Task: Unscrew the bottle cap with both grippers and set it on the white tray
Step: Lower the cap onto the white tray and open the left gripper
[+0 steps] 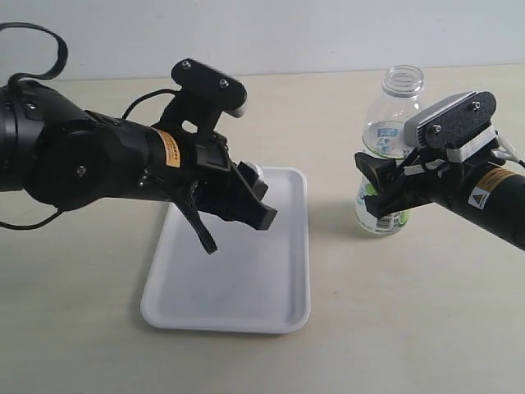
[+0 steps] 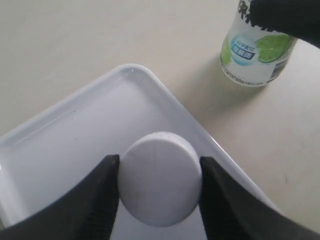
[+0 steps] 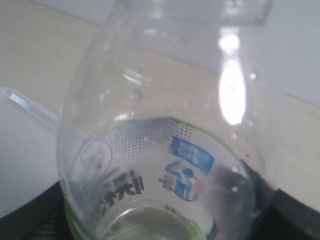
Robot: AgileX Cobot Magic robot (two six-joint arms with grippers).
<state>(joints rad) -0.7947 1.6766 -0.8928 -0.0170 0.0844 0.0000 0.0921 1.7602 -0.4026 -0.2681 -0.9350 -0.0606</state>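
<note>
My left gripper (image 1: 256,197) hangs over the far part of the white tray (image 1: 271,316), shut on the bottle cap (image 2: 160,177). In the left wrist view the cap is a white disc pinched between both black fingers (image 2: 100,200), above the tray's (image 2: 60,150) corner. The clear bottle (image 1: 392,148) stands upright on the table right of the tray, its threaded neck open and capless. My right gripper (image 1: 379,190) is shut on the bottle's labelled body (image 3: 165,165), which fills the right wrist view. The bottle's (image 2: 257,50) lower part also shows in the left wrist view.
The beige table (image 1: 394,328) runs around the tray and bottle. A pale wall (image 1: 287,33) stands at the back. The left arm's black cable (image 1: 49,41) loops at the upper left.
</note>
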